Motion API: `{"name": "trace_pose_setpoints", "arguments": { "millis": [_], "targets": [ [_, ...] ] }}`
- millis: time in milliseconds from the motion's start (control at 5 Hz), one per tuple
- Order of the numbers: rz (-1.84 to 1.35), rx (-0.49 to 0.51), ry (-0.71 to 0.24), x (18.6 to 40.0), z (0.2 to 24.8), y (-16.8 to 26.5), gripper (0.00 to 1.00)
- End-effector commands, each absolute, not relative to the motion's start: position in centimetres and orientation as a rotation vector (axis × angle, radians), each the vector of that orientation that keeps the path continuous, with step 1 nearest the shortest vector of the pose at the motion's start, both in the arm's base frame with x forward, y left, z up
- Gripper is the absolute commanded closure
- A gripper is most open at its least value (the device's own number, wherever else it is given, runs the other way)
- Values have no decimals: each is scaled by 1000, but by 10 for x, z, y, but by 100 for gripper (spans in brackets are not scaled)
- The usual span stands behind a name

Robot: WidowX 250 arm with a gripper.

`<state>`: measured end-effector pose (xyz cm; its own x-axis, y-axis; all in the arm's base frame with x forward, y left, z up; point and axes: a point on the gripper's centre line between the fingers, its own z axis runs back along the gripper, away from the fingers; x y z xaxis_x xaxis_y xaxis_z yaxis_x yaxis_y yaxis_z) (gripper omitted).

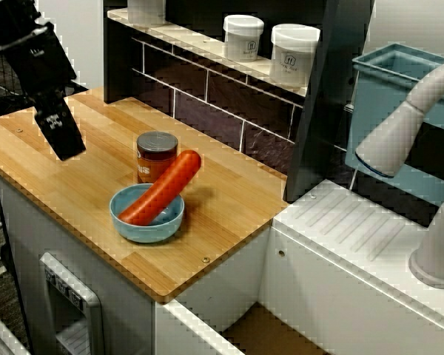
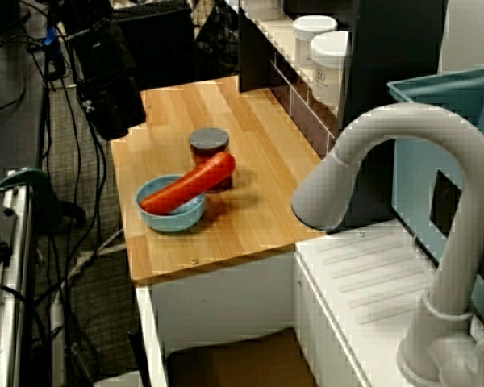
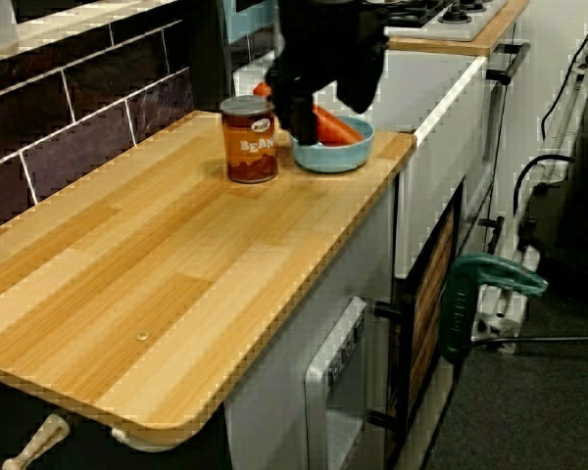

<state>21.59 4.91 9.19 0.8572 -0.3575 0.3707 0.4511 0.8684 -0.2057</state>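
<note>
Gripper: the black gripper (image 1: 59,133) hangs over the left end of the wooden counter top (image 1: 229,211), with nothing seen in its grasp. It shows only as a dark block in the view toward the tiled wall and the view over the tap, but the view along the counter shows that its fingers are wide apart.
Bowl: the light blue bowl (image 1: 144,229) stands on the wood near the front edge. It is to the right of the gripper and well apart from it.
Long piece: the long orange-red piece (image 1: 163,188) lies tilted. Its lower end is inside the bowl, and its upper end sticks out over the rim, just beside the can. I cannot tell whether the two touch.
Can: the can (image 1: 156,157) stands upright just behind the bowl, toward the tiles. It has a grey lid and an orange label.
Jars: two white jars (image 1: 243,37) with lids sit on the shelf (image 1: 207,50) above the dark tiles.
Tap: the white curved tap (image 1: 403,126) reaches over the white sink unit (image 1: 355,244), right of the counter.
Bin: the blue bin (image 1: 381,81) sits behind the tap.
</note>
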Motion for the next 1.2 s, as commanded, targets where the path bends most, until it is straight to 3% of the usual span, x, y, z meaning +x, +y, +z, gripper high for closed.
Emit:
{"name": "trace_pose_setpoints", "arguments": {
  "millis": [0, 400, 600, 1000],
  "targets": [
    [-399, -224, -421, 225, 100, 12, 0],
    [-209, -169, -560, 241, 100, -10, 0],
    [32, -100, -585, 248, 100, -9, 0],
    [106, -124, -560, 259, 106, -12, 0]
  ]
}}
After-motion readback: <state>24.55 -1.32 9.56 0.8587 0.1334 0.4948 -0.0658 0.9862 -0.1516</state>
